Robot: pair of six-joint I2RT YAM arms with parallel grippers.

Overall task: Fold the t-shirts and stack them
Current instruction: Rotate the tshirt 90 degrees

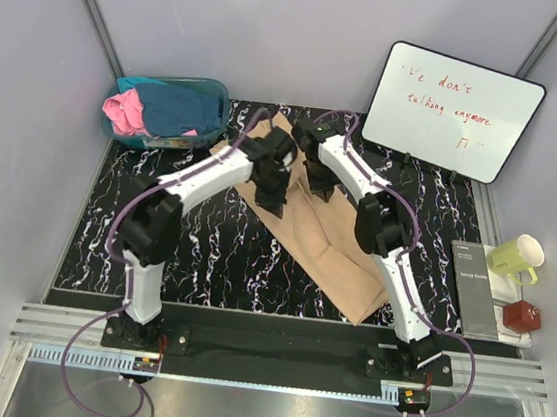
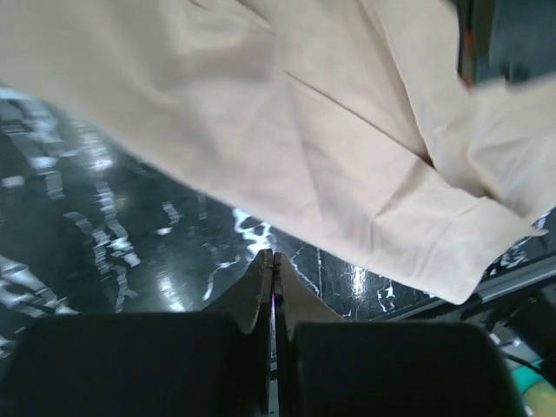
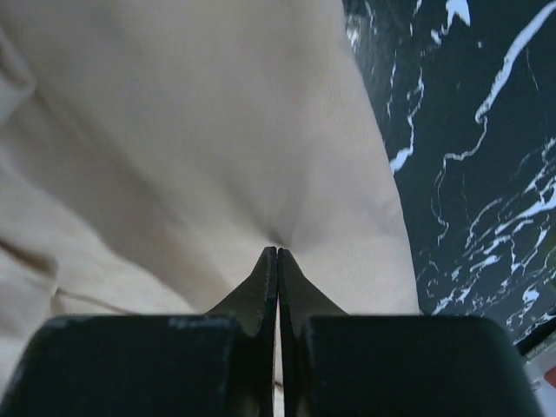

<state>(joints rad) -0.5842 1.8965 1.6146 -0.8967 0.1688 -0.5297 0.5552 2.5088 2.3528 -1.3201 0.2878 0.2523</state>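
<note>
A light tan t-shirt (image 1: 325,244) lies spread diagonally across the black marble table (image 1: 203,250). My left gripper (image 1: 272,206) hangs over its left edge. In the left wrist view that gripper (image 2: 274,254) is shut with nothing between its fingers, its tips over bare table just short of the tan shirt (image 2: 330,139). My right gripper (image 1: 323,191) is over the shirt's upper part. Seen from the right wrist, it (image 3: 277,249) is shut, and the tan cloth (image 3: 217,130) puckers at its tips. A pink t-shirt (image 1: 124,110) and a dark teal-blue t-shirt (image 1: 184,107) lie bunched in a tub.
The see-through teal tub (image 1: 180,143) stands at the back left. A whiteboard (image 1: 451,107) leans on the back wall at the right. On the right edge are a yellow-green mug (image 1: 516,258), a grey booklet (image 1: 476,286) and a small red-brown block (image 1: 522,317).
</note>
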